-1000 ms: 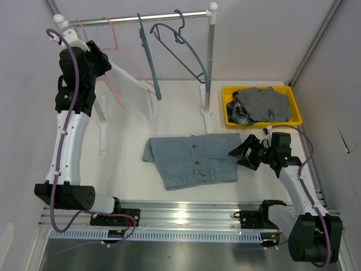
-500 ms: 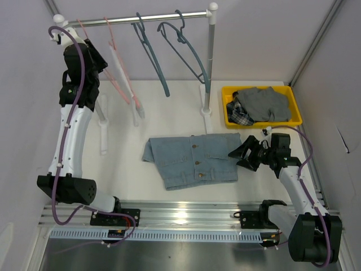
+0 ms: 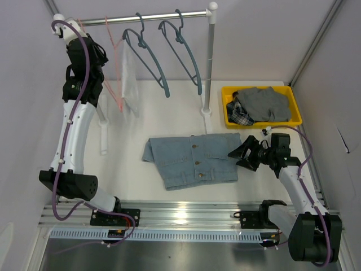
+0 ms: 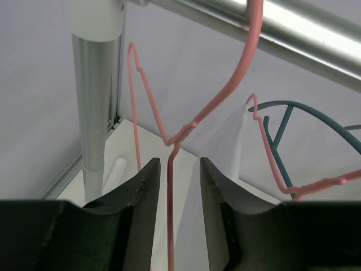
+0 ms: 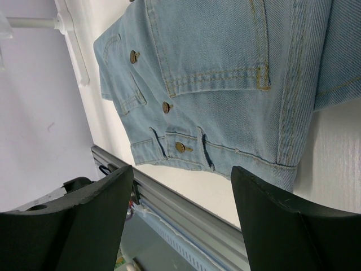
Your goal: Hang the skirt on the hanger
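The light-blue denim skirt (image 3: 192, 158) lies flat on the white table, buttons up, and also fills the right wrist view (image 5: 225, 73). My right gripper (image 3: 240, 158) is low at the skirt's right edge, open (image 5: 181, 172), with nothing between its fingers. A pink wire hanger (image 3: 115, 84) hangs from the rail (image 3: 146, 17) near its left end. My left gripper (image 3: 102, 56) is raised beside it. In the left wrist view its jaws (image 4: 179, 164) stand a little apart with the hanger's thin pink wire (image 4: 171, 214) running between them, close to the left finger.
Two blue hangers (image 3: 149, 62) (image 3: 183, 48) hang further right on the rail. The rack's right post (image 3: 208, 62) stands behind the skirt. A yellow bin (image 3: 290, 121) with grey and plaid clothes (image 3: 262, 104) sits at the back right. The rack's white foot (image 3: 103, 124) lies at the left.
My left gripper has risen toward the rail's left end and its jaws have narrowed round the pink wire. The hangers have swung. The right arm has not moved.
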Robot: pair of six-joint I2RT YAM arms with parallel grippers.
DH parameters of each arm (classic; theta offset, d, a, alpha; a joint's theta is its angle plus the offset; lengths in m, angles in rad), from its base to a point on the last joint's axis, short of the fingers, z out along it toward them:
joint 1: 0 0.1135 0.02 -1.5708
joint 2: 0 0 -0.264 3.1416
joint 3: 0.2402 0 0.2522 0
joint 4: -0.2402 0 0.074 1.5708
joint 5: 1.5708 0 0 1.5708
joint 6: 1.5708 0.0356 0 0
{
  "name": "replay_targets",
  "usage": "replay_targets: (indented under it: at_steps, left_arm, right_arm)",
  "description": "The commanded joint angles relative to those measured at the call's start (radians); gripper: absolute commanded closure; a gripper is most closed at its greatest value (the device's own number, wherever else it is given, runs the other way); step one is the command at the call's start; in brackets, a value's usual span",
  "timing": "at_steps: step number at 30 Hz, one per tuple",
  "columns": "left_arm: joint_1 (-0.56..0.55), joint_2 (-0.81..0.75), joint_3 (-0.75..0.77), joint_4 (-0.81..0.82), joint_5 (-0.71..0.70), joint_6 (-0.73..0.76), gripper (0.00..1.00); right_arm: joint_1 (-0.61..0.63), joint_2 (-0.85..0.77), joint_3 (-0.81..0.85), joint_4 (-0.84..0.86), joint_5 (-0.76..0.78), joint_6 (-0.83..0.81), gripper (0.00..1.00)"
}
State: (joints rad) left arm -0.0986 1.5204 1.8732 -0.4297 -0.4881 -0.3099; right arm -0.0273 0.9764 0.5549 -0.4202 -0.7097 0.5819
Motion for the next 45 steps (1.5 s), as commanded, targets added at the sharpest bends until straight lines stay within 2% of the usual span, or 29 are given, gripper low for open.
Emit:
replay_targets:
  at_steps: [1, 7, 14, 22, 30, 37, 45]
  left_arm:
    - [-0.012, 0.009, 0.058, 0.003, -0.05, 0.037, 0.62]
    - [-0.02, 0.041, 0.116, -0.035, -0.089, 0.049, 0.65]
    - [-0.02, 0.101, 0.185, -0.064, -0.098, 0.069, 0.56]
    - [-0.02, 0.162, 0.221, -0.103, -0.106, 0.066, 0.58]
    - [-0.018, 0.153, 0.196, -0.083, -0.099, 0.08, 0.7]
    - [-0.018, 0.12, 0.178, -0.063, -0.075, 0.084, 0.89]
    - [-0.018, 0.089, 0.187, -0.049, -0.058, 0.123, 1.0]
  right_arm:
    - [0.004, 0.002, 0.002, 0.034, -0.023, -0.017, 0.24]
    - [0.004, 0.004, 0.0, 0.043, -0.028, -0.014, 0.24]
    - [0.004, 0.005, -0.001, 0.044, -0.031, -0.017, 0.24]
    - [0.003, -0.007, -0.006, 0.037, -0.033, -0.021, 0.24]
    - [0.003, -0.021, -0.007, 0.032, -0.03, -0.025, 0.25]
    - [0.003, -0.019, -0.007, 0.035, -0.028, -0.024, 0.25]
    - [0.003, -0.016, -0.007, 0.035, -0.025, -0.027, 0.26]
